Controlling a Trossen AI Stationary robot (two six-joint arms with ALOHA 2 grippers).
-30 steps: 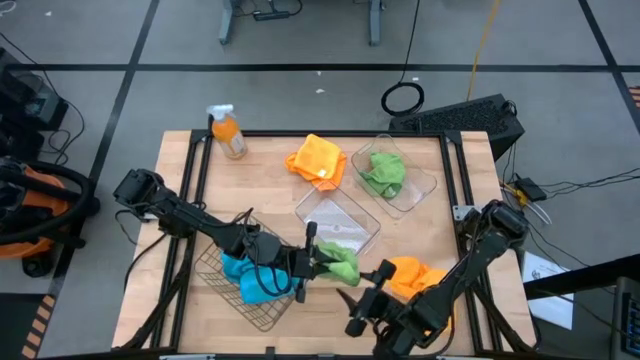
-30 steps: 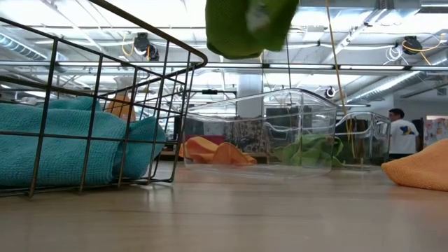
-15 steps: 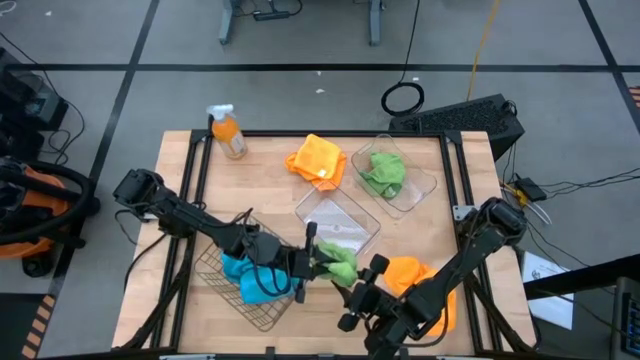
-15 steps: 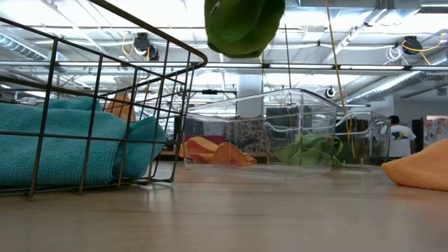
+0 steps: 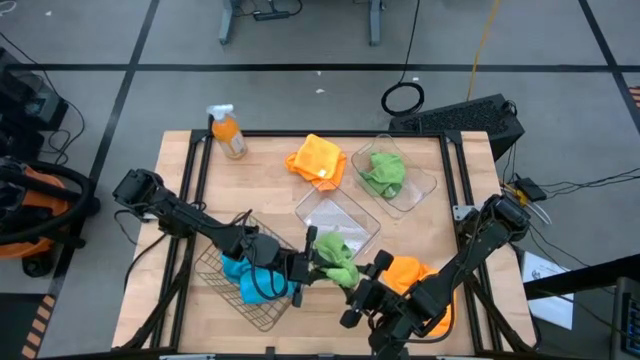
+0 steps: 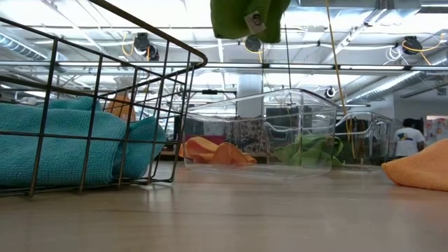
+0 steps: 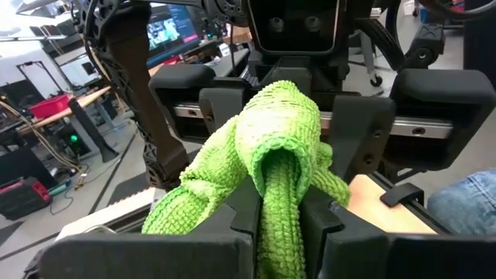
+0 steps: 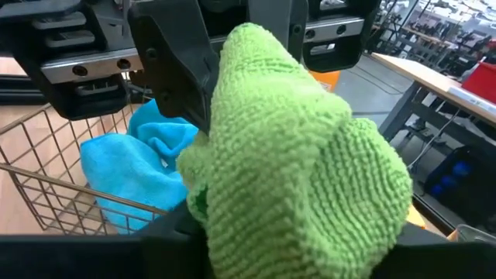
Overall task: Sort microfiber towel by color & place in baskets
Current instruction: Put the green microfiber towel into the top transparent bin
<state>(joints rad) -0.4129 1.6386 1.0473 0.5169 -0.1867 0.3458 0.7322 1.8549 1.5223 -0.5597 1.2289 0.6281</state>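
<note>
Both grippers meet at one green towel [image 5: 335, 257], lifted above the table between the wire basket and the front orange towel.

The left gripper [image 5: 312, 262] is closed on the green towel [image 7: 267, 167], with the cloth pinched between its two fingers. The right gripper [image 5: 362, 280] faces it from the other side, and the same towel [image 8: 291, 155] fills the space in front of it; if its fingers are open or closed on the cloth cannot be told. Just behind the left gripper, the wire basket [image 5: 215, 270] holds the blue towels [image 5: 245, 280]. Beside the right gripper lies an orange towel [image 5: 410, 275] on the table. Beyond the raised towel stands an empty clear tub [image 5: 340, 222]. Farther off, a second clear tub [image 5: 420, 185] contains another green towel [image 5: 383, 172], and a second orange towel [image 5: 318, 160] lies near it.
</note>
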